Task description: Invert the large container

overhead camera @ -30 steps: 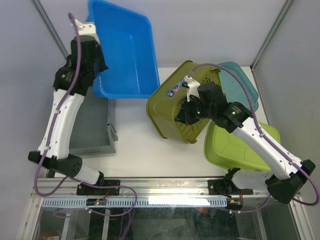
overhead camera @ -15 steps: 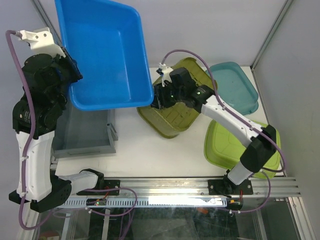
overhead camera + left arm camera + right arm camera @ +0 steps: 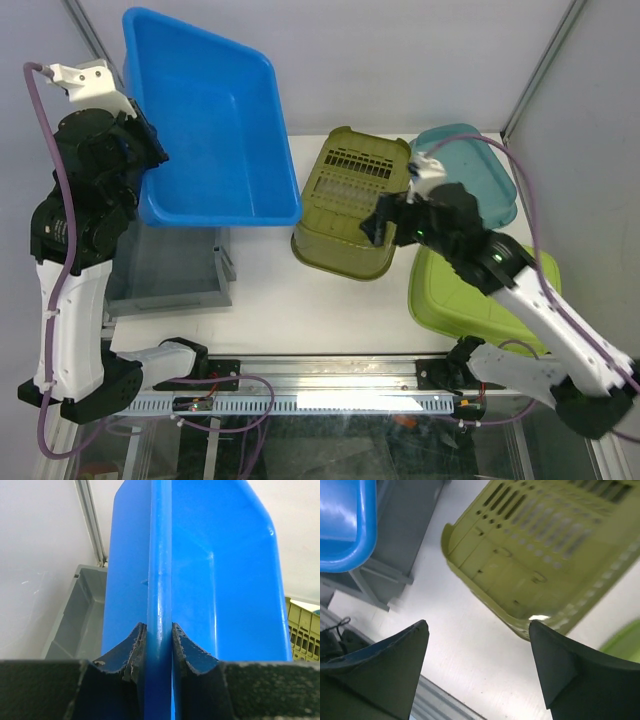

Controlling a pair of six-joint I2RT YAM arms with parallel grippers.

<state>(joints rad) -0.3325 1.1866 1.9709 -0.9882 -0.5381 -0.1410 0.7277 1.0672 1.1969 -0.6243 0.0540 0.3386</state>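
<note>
Since the earlier frame the right tool is pulling back from the olive basket, which is now lying bottom-up on the worktop, while the blue tub is staying aloft with only a slight shift. That tub, which I am taking for the large container, is hanging clear of the worktop at the far left, tipped so its open mouth is facing up and toward the overhead camera, its near end over the grey bin. Its long axis is running away from the arm bases, and the left tool is pinching the long left-hand rim, so the whole body of the tub is lying to the right of that tool. In the left wrist view the two fingers are pressing either side of the rim edge-on, with the tub wall rising straight ahead. By my reckoning, the coming turn depends on that side grip: a roll of the wrist about the long axis should carry the mouth over and down. The left arm is the one holding; the right tool, with fingers spread wide and empty, is hovering just beside the basket, well apart from the tub.
</note>
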